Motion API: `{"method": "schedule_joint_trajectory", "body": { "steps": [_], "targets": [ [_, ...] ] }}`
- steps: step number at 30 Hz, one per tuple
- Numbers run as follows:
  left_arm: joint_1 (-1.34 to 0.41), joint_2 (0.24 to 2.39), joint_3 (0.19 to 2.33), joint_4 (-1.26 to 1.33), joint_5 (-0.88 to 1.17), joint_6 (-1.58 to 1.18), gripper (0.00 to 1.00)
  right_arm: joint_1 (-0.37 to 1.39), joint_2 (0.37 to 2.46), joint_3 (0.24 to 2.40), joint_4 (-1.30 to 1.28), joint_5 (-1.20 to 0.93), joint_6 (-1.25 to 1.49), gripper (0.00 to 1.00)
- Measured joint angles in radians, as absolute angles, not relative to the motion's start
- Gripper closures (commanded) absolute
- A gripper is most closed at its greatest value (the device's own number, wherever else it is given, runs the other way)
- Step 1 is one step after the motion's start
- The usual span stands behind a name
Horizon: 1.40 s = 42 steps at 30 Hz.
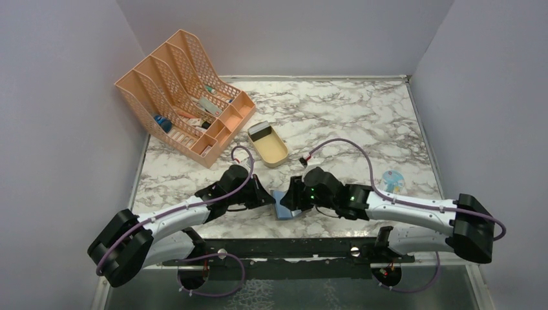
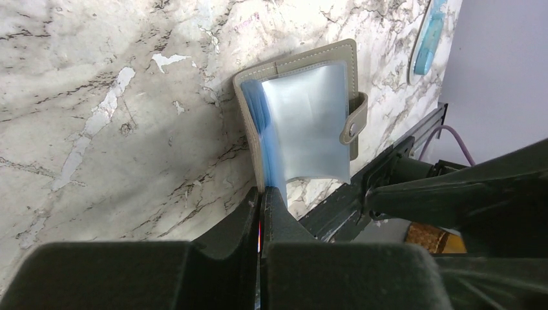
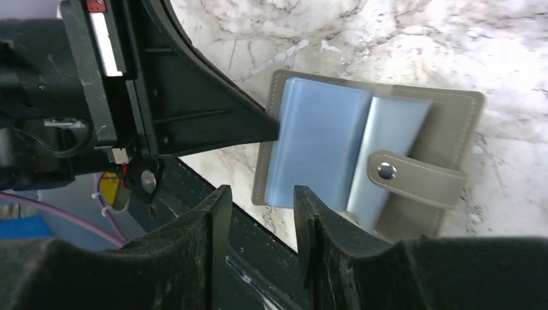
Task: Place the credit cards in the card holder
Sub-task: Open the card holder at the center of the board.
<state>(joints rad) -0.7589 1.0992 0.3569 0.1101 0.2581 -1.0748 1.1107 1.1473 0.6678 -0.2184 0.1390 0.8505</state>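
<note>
The left arm (image 1: pixel 174 223) and right arm (image 1: pixel 407 208) meet over the open card holder (image 1: pixel 283 210) at the table's (image 1: pixel 349 123) near edge; left wrist: left jaws pinched shut on its blue sleeve (image 2: pixel 310 123); right wrist: right jaws half-open, empty, so tugging might slide it off.

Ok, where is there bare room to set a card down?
Widest bare marble lies far right, between the tan tray and the right wall, beyond the blue disc. A smaller patch sits between the file rack and the left arm. Crowded: near centre, left gripper and right gripper meet at the card holder.
</note>
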Motion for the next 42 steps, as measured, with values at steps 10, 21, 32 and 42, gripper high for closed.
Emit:
{"method": "schedule_joint_trajectory", "body": {
  "steps": [10,21,32,42],
  "targets": [
    [-0.758,1.1,0.357,0.097,0.257,-1.073,1.0,1.111,1.327,0.667,-0.134,0.095,0.829,0.41],
    [-0.754,1.108,0.357,0.083,0.25,-1.054,1.0,1.111,1.399,0.666,-0.1,0.096,0.809,0.54],
    [-0.754,1.125,0.357,0.076,0.239,-1.033,1.0,1.111,1.434,0.656,-0.084,0.1,0.806,0.42],
    [-0.75,1.145,0.357,0.076,0.239,-1.026,1.0,1.111,1.456,0.655,-0.08,0.115,0.805,0.53]
  ]
}}
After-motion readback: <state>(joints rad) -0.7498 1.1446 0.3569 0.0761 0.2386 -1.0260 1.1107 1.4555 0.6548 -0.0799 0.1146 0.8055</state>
